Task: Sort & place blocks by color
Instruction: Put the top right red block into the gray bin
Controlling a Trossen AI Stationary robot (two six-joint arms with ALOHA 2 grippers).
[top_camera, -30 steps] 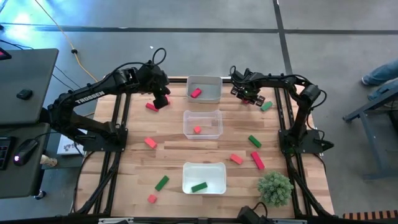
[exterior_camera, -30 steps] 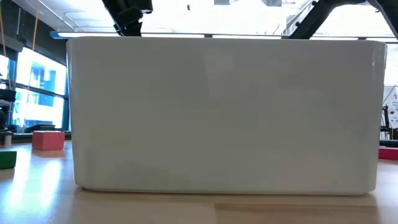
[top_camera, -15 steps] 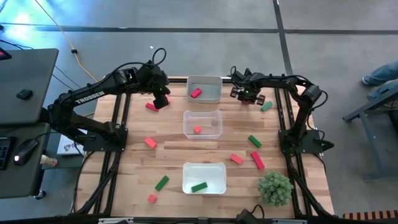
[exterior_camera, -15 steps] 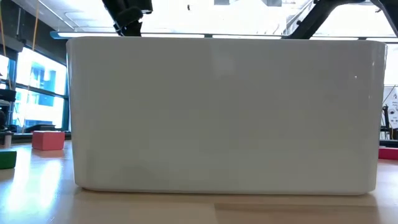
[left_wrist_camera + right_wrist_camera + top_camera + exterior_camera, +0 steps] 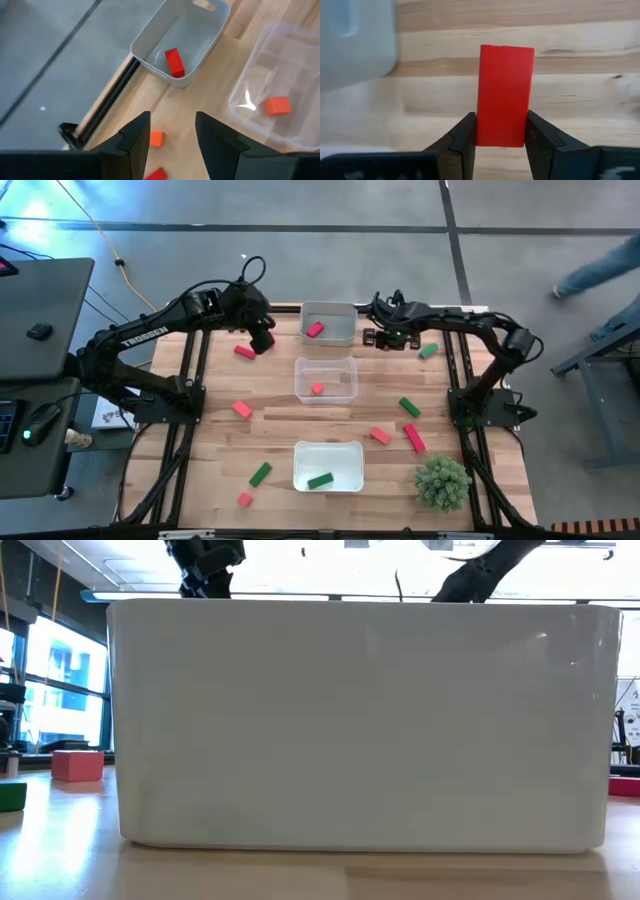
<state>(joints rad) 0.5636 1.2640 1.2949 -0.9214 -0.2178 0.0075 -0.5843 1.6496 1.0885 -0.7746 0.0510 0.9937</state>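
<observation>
From above, the right gripper (image 5: 372, 336) hung at the upper middle of the frame, just right of the top clear tray (image 5: 347, 335). Its wrist camera showed the fingers (image 5: 464, 135) pressed against both sides of a red block (image 5: 504, 95), which stood out ahead of them over bare wood.

The left gripper (image 5: 262, 338) sat just left of that same tray, above the pink block (image 5: 243, 351) lying on the bench (image 5: 220, 470). In its wrist view the fingers (image 5: 135, 137) stood apart with nothing between them, only bench and two small reddish blocks below.

The top tray held one pink block (image 5: 315, 329). The middle tray (image 5: 302, 390) held an orange-red block (image 5: 317, 388), and the lower tray (image 5: 300, 478) a green block (image 5: 320, 480).

Loose blocks lay scattered: green ones at the upper right (image 5: 428, 351), right of centre (image 5: 409, 407) and lower left (image 5: 260, 473); reddish ones at mid left (image 5: 241, 409), lower left (image 5: 245, 500) and two at the right (image 5: 380, 435) (image 5: 414, 438). A bushy plant (image 5: 442, 482) stood at the lower right.

The low view was filled by a tray's wall (image 5: 350, 720).
</observation>
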